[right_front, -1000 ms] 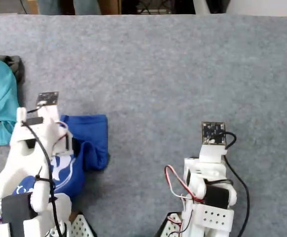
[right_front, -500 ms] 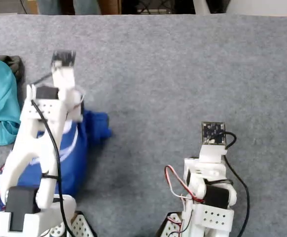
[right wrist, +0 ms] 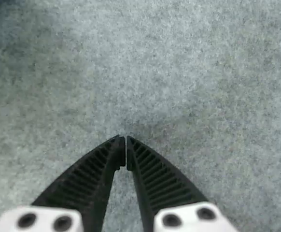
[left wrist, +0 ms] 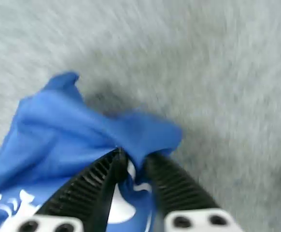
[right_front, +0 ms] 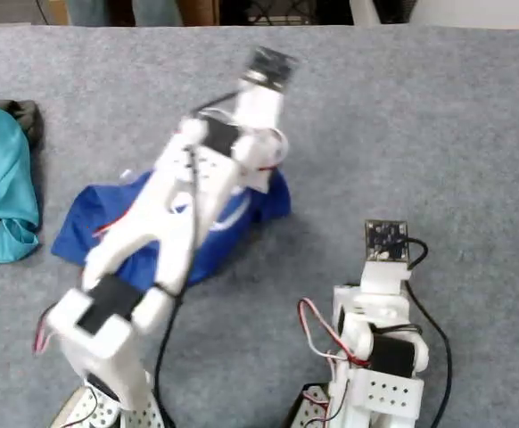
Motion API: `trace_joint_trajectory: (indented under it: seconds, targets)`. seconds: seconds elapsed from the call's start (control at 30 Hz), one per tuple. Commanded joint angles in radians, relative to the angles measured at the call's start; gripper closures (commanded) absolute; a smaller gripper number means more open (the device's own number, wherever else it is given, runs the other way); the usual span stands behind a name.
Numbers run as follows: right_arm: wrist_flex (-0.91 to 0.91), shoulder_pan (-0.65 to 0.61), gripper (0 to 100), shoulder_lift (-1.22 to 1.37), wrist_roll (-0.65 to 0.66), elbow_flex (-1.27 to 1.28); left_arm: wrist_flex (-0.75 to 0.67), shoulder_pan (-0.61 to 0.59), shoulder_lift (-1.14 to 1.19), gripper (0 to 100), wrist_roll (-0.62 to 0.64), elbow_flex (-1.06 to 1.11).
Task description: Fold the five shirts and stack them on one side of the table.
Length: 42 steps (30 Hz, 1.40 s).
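Royal-blue cloth shirt with white print (left wrist: pixel 58 125), crumpled on the grey felt desk (right_front: pixel 438 107), is lying to the left of the left jaws, which are pinching its right end; the right jaws are resting pressed together, well apart.

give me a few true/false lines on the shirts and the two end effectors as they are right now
1. The left end effector is shut on the blue shirt. True.
2. The right end effector holds a shirt. False: it is shut on nothing, above the bare grey table.
3. The blue shirt is neatly folded and stacked on the teal shirt. False: it lies crumpled on the table, not on top of the teal shirt.
4. The teal shirt lies at the table's edge on the left arm's side. True.
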Motion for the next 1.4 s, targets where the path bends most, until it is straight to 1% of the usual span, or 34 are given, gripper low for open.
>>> trace_joint_trajectory:
  seconds: [0.0,0.1,0.17,0.2,0.27,0.33,0.4,0.5,0.53,0.6,0.7,0.83,0.93,1.0,1.07,1.13,1.23,1.3,1.37]
  targets:
    - [-0.015,-0.011,98.4,-0.039,-0.009,0.001,0.187,0.012,0.058,74,0.012,-0.199]
    - [-0.015,-0.011,98.4,-0.039,-0.009,0.001,0.331,-0.041,0.061,74,0.025,-0.331]
    - [-0.015,-0.011,98.4,-0.039,-0.009,0.001,0.431,-0.096,0.061,75,0.018,-0.423]
    - [-0.015,-0.011,98.4,-0.039,-0.009,0.001,0.457,-0.125,0.061,75,0.000,-0.450]
    - [-0.015,-0.011,98.4,-0.039,-0.009,0.001,0.453,-0.211,0.046,75,-0.060,-0.430]
    - [-0.015,-0.011,98.4,-0.039,-0.009,0.001,0.453,-0.292,-0.006,75,-0.141,-0.352]
    - [-0.015,-0.011,98.4,-0.039,-0.009,0.001,0.453,-0.358,-0.068,75,-0.252,-0.199]
    - [-0.015,-0.011,98.4,-0.039,-0.009,0.001,0.443,-0.432,-0.180,75,-0.348,0.070]
    - [-0.015,-0.011,98.4,-0.039,-0.009,0.001,0.428,-0.447,-0.215,75,-0.368,0.162]
    - [-0.015,-0.011,98.4,-0.039,-0.009,0.001,0.334,-0.476,-0.282,75,-0.393,0.351]
    - [-0.015,-0.011,98.4,-0.039,-0.009,0.001,0.123,-0.507,-0.379,75,-0.396,0.630]
    - [-0.015,-0.011,98.4,-0.039,-0.009,0.001,-0.203,-0.507,-0.462,76,-0.391,0.969]
    - [-0.015,-0.011,98.4,-0.039,-0.009,0.001,-0.436,-0.507,-0.480,84,-0.391,1.136]
    - [-0.015,-0.011,98.4,-0.039,-0.009,0.001,-0.532,-0.516,-0.480,90,-0.391,1.185]
    - [-0.015,-0.011,98.4,-0.039,-0.009,0.001,-0.546,-0.516,-0.486,97,-0.391,1.191]
    - [-0.015,-0.011,98.4,-0.039,-0.009,0.001,-0.545,-0.524,-0.489,97,-0.399,1.185]
    - [-0.015,-0.011,98.4,-0.039,-0.009,0.001,-0.526,-0.593,-0.491,97,-0.399,1.159]
    - [-0.015,-0.011,98.4,-0.039,-0.009,0.001,-0.451,-0.659,-0.491,97,-0.414,1.096]
    - [-0.015,-0.011,98.4,-0.039,-0.009,0.001,-0.345,-0.730,-0.491,97,-0.479,1.003]
